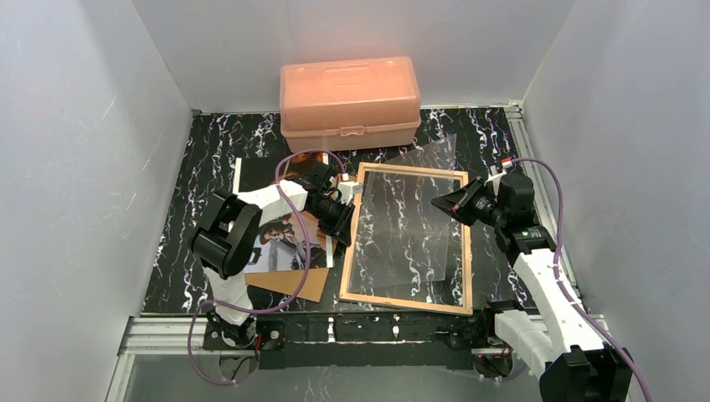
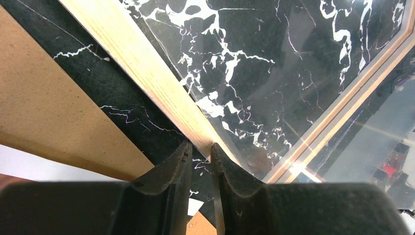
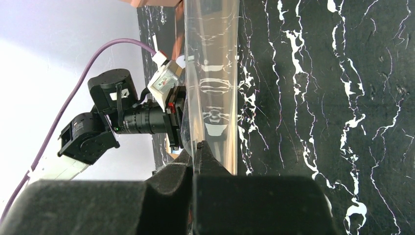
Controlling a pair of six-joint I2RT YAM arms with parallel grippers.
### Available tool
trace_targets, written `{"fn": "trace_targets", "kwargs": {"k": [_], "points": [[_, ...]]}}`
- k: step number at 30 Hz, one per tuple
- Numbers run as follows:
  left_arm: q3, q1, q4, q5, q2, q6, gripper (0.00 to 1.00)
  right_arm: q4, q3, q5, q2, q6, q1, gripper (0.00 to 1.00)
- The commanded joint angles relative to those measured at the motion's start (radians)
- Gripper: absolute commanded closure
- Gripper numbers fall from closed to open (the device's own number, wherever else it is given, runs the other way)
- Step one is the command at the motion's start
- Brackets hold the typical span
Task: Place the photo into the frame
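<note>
We are pinching the clear sheet (image 3: 210,73) tight in our right gripper (image 3: 195,147) over the frame (image 1: 406,303), which is lying tan side up on the table (image 1: 180,251), while our left gripper (image 2: 200,152), jaws slightly apart, is sitting by its left rail, beside the photo (image 1: 280,239) lying face up on the backing board (image 1: 293,283).

bright even light, glare on clear sheet (image 3: 211,73), blurred foregrounds

The frame (image 2: 149,73) — pale, matt, grained wood; clear sheet (image 3: 210,73) smooth, glossy; backing board (image 2: 44,98) dull brown card.
</note>
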Motion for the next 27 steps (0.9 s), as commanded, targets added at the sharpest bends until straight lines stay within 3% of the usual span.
{"fn": "trace_targets", "kwargs": {"k": [1,27], "points": [[0.003,-0.004,-0.035,-0.015,-0.035,0.022,0.82,0.029,0.0,-0.037,-0.001,-0.009,0.003,0.99],[0.007,-0.004,-0.044,-0.016,-0.036,0.022,0.86,0.104,0.005,-0.083,0.048,-0.049,0.003,0.99]]}}
